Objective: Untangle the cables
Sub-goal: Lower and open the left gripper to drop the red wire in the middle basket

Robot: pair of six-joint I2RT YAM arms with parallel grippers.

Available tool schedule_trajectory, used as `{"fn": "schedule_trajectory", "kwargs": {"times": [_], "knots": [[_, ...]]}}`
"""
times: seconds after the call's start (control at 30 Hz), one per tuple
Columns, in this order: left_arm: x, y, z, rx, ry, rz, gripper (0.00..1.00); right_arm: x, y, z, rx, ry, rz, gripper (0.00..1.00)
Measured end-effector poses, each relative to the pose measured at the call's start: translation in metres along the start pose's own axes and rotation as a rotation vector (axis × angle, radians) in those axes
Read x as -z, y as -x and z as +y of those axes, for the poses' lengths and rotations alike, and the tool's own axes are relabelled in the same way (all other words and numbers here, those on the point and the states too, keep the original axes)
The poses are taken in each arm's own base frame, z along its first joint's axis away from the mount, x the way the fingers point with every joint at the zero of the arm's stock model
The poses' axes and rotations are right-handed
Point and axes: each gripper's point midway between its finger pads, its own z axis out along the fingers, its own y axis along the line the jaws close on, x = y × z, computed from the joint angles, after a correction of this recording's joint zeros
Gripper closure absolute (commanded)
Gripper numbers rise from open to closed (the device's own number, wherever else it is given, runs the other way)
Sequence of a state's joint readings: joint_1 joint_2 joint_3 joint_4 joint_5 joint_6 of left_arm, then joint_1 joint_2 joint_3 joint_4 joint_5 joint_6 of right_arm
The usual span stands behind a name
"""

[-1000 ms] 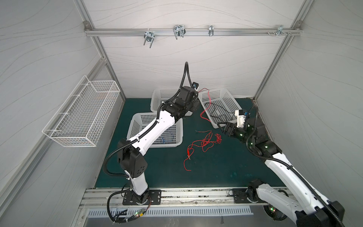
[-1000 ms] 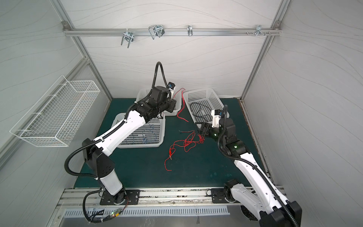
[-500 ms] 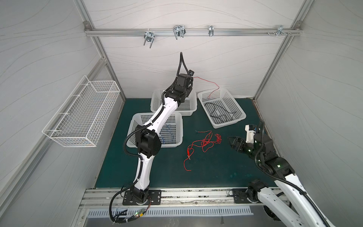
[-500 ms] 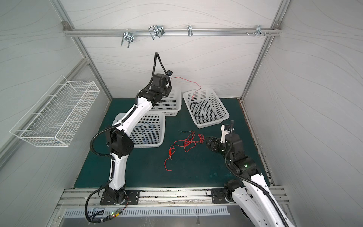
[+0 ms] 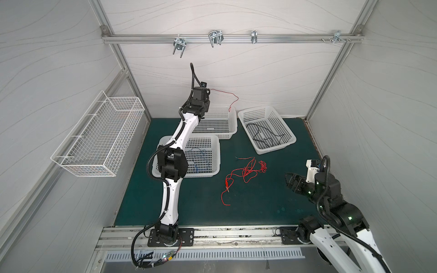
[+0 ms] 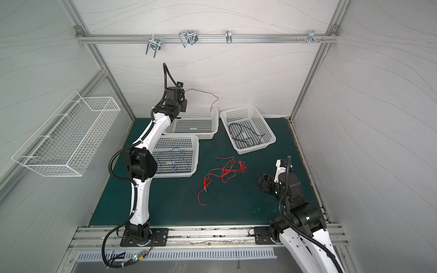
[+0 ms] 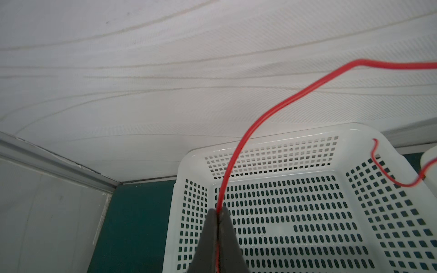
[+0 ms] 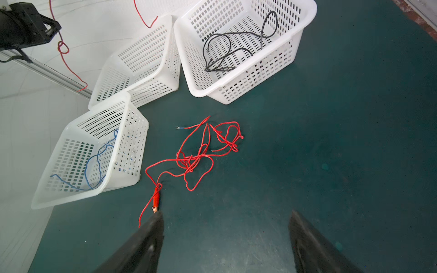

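Left wall: I see a white wire-mesh basket [image 5: 99, 137] mounted there, clear of the dark green mat [image 5: 189, 201].
Front-left basket: a white perforated plastic basket [image 5: 218, 153] sits by the mat's left edge, with a thin blue wire [image 5: 199, 158] coiled loosely inside.
Left gripper: my left gripper [image 7: 219, 212] is raised above the mat's rear edge. Its jaws are pressed together and pinch one thin red wire [image 7: 279, 107].
Held wire: from the jaws it arcs up and to the right against the back wall in both top views [image 5: 227, 92]. Its free end then droops toward the right rim of the basket below; I cannot tell whether it touches.
Rear basket: a second white perforated plastic basket [image 7: 295, 132] stands at the mat's rear edge under that gripper, just behind the front-left one, with its floor bare.
Red tangle: the knotted bundle of thin red wires [image 8: 201, 156] lies on the open mat near its middle, between the front-left basket and my right arm. A small red alligator clip [image 8: 156, 201] sits on its nearer strand.
Right basket: a third white perforated basket [image 5: 254, 110], angled toward the mat's rear right corner, holds a looped black cable [image 5: 264, 134].
Right gripper: my right gripper [image 8: 226, 212] hovers above the mat near its right edge, jaws spread wide and holding nothing, well apart from the tangle.
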State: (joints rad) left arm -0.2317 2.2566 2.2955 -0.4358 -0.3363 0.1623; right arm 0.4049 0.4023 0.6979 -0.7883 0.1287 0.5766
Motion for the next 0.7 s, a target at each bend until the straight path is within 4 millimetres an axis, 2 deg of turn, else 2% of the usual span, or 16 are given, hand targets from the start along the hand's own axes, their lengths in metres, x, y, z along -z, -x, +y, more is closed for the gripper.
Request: {"fn": "schedule_trajectory", "kwargs": {"times": [0.1,0.27,0.53,0.7], "knots": [[-0.009,-0.009,0.000,0.045,-0.008,0.018,1.00,0.002,-0.001,-0.002,-0.002,-0.006,0.001,0.18],[-0.027,-0.038,-0.015,0.073,-0.047,0.079,1.00,0.008,-0.002,-0.004,-0.010,-0.005,-0.012,0.18],[-0.042,-0.077,-0.032,0.086,-0.083,0.183,1.00,0.008,-0.005,-0.006,-0.026,-0.002,-0.016,0.18],[-0.050,-0.104,-0.037,0.078,-0.078,0.267,0.92,0.004,-0.009,-0.006,-0.028,-0.002,0.003,0.18]]}}
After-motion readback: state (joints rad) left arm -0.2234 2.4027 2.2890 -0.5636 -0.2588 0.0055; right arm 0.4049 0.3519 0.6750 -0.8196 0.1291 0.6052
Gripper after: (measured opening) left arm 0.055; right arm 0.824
